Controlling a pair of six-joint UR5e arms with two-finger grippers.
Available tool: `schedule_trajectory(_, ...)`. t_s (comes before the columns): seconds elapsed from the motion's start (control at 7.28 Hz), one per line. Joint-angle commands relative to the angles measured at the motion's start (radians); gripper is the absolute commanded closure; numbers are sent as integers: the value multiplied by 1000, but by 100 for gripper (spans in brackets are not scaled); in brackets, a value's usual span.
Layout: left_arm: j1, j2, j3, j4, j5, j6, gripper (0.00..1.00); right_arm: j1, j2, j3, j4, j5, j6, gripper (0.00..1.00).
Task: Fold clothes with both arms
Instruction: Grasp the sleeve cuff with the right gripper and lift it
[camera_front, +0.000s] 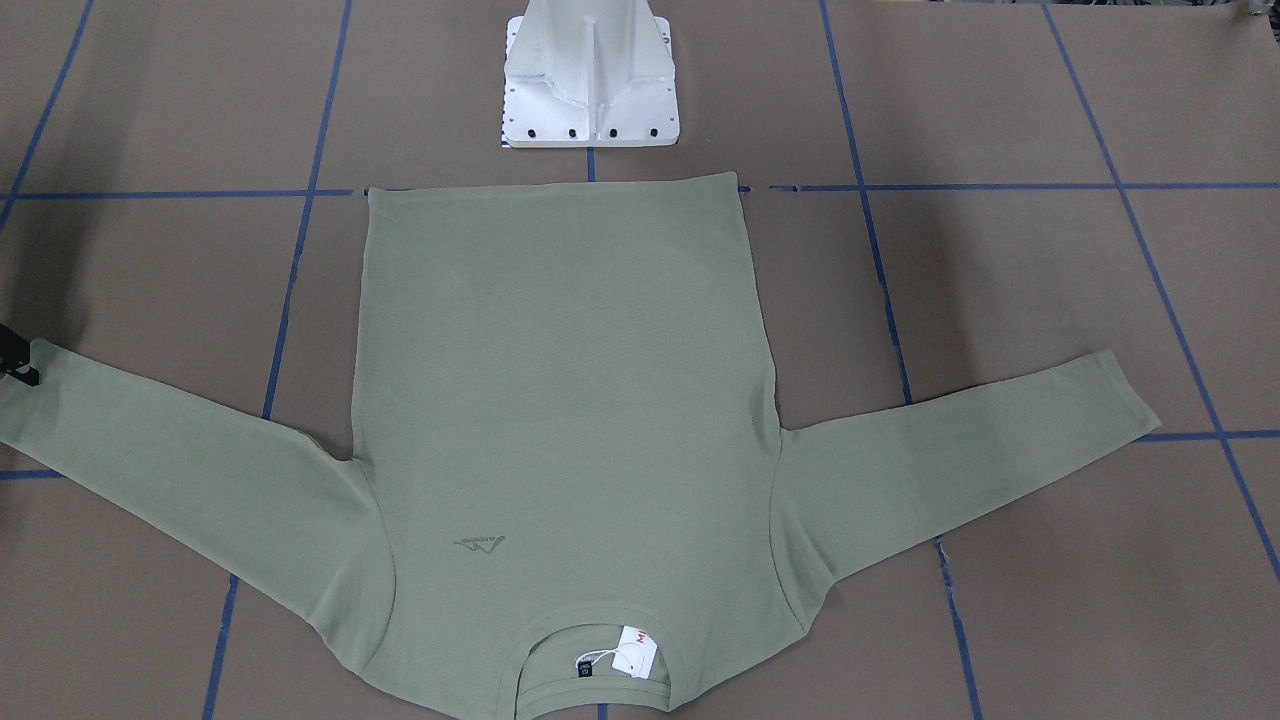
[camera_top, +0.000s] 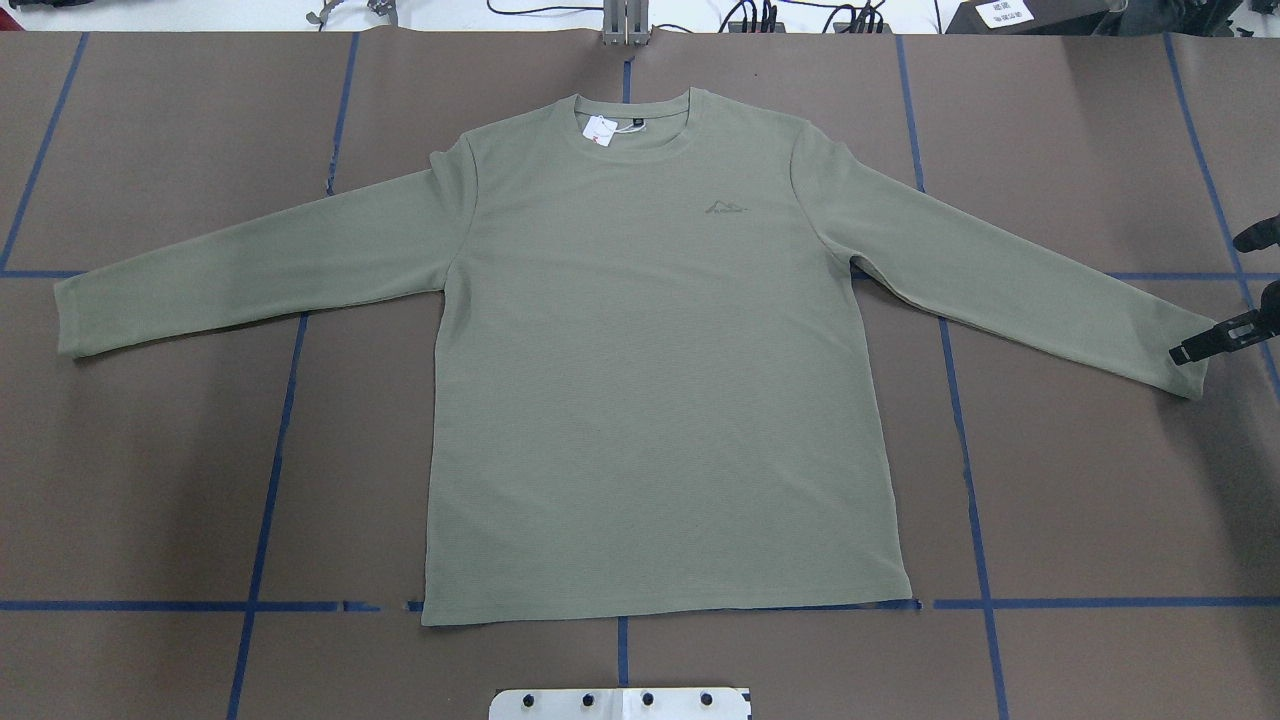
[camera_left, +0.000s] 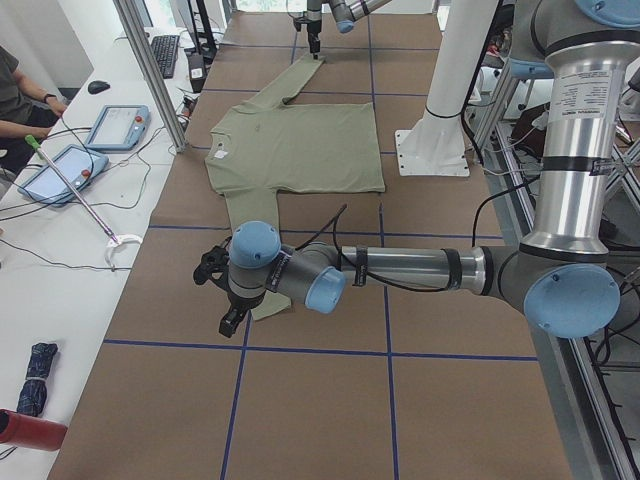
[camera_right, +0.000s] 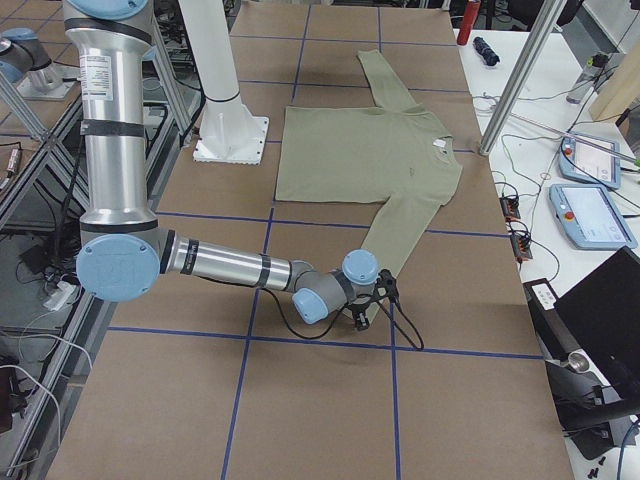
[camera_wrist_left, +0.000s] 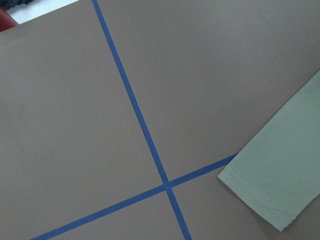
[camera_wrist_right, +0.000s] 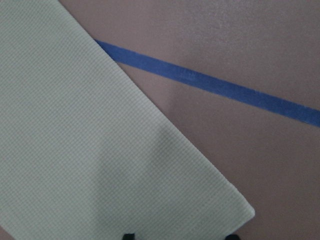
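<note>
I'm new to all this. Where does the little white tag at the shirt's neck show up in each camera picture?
Front-facing: tag at bottom centre, in the neck of the shirt.
Overhead: top, just left of centre.
Left side: upper left.
Right side: upper right of centre.
Left wrist: not in it.
Right wrist: not in it.
Landmark: the white pedestal, beyond the hem, opposite the tag.

Even, diffuse light falls from overhead on the brown table (camera_top: 150, 450), and soft-edged shadows darken it near its right edge in the overhead view. The right wrist view is slightly blurred and pink-tinted, with a faint grey shadow across the shirt (camera_wrist_right: 125, 165). The white pedestal (camera_front: 590, 80) looks a little washed out.
</note>
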Motion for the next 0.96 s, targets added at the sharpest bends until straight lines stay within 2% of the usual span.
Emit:
schedule_trajectory(0.0,0,1,0,0,0,-1,0,-1,-2,4,1,-1,-2,78)
schedule_trajectory(0.14,0,-1,-2,0,0,-3,0,-1,-2,5,1,-2,-5,96)
schedule_trajectory(0.27,0,-1,-2,0,0,-3,0,-1,-2,5,4,-2,-12,100)
schedule_trajectory(0.55,0,-1,0,0,0,-6,0,0,-7,20,9,2,-15,100)
schedule_trajectory(0.82,0,-1,-2,0,0,-6,0,2,-12,82,2,18,-6,100)
